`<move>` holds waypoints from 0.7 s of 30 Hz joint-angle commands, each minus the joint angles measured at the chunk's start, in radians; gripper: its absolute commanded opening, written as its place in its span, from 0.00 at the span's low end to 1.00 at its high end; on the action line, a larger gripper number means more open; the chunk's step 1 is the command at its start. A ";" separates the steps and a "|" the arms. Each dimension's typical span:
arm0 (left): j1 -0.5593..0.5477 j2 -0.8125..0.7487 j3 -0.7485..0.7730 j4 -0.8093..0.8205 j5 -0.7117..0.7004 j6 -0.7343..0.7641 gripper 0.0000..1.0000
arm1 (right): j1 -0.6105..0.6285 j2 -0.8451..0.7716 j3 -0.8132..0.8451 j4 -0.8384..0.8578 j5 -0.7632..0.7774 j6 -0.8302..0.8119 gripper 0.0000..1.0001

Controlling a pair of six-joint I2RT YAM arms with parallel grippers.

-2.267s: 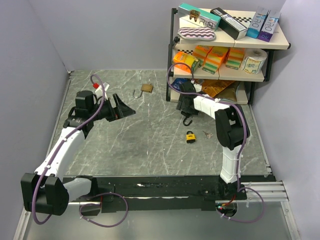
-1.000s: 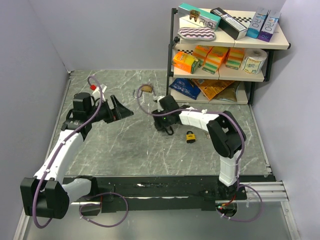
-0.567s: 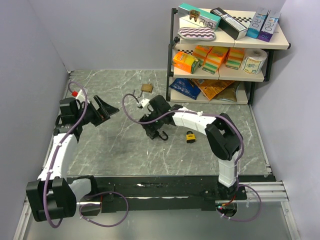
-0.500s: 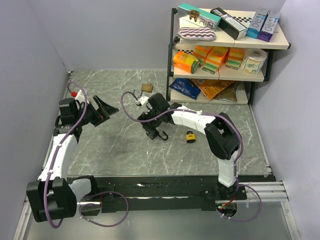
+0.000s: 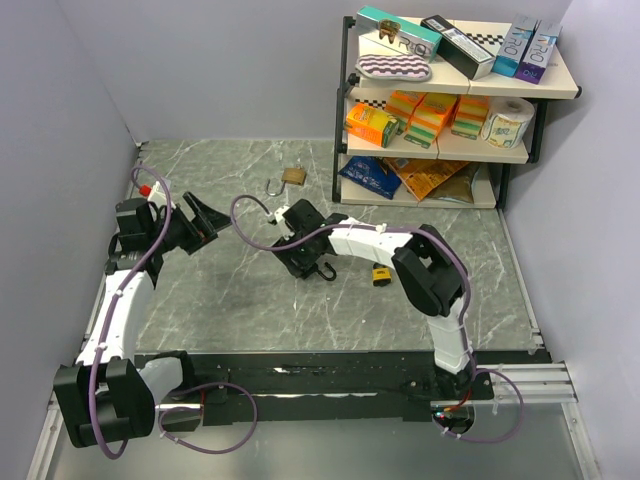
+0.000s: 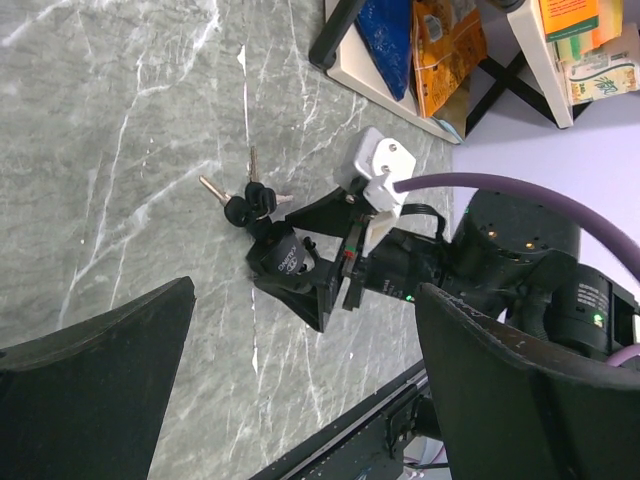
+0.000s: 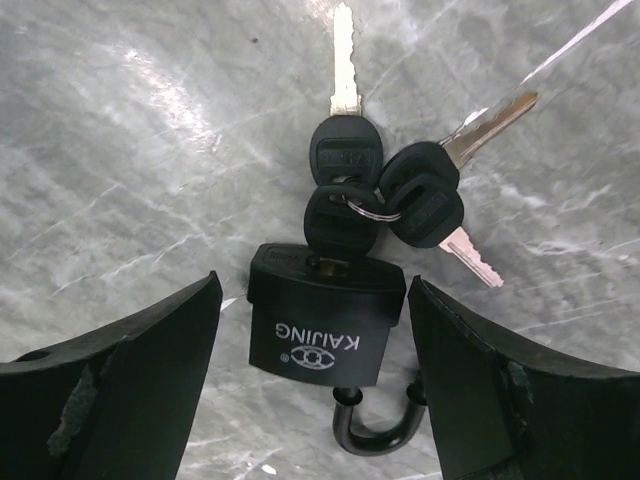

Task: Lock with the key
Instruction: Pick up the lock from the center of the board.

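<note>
On the left, the left gripper (image 5: pixel 203 222) hangs above the table (image 5: pixel 200 300) with its jaws spread wide and nothing between them, well apart from the work. Near the middle, the black padlock (image 7: pixel 325 325) lies flat on the stone. One key (image 7: pixel 340 225) sits in its keyhole, and the spare keys (image 7: pixel 425 195) fan out from the same ring. The right gripper (image 7: pixel 313 288) hovers directly over the padlock, its fingers (image 7: pixel 120 380) wide open on either side of the body and touching nothing.

The step in hand looks like seizing the lock. The right gripper should come straight down and close on the body's two side edges, clear of the ring, so the inserted key stays free for the left gripper. The shackle (image 7: pixel 375 428) sticks out toward the wrist and needs room to be pushed in. A small yellow padlock (image 5: pixel 381 273) lies further right, near the shelf (image 5: pixel 345 120).
</note>
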 commanded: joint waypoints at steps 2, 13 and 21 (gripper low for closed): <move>0.006 -0.028 -0.007 0.027 -0.017 -0.010 0.96 | 0.005 0.056 0.041 -0.033 0.052 0.059 0.80; 0.007 -0.028 -0.001 0.014 -0.040 -0.013 0.96 | -0.007 0.114 0.095 -0.071 0.072 0.151 0.55; 0.007 -0.025 -0.007 0.009 -0.024 0.012 0.96 | -0.032 0.039 0.078 -0.078 -0.021 0.118 0.00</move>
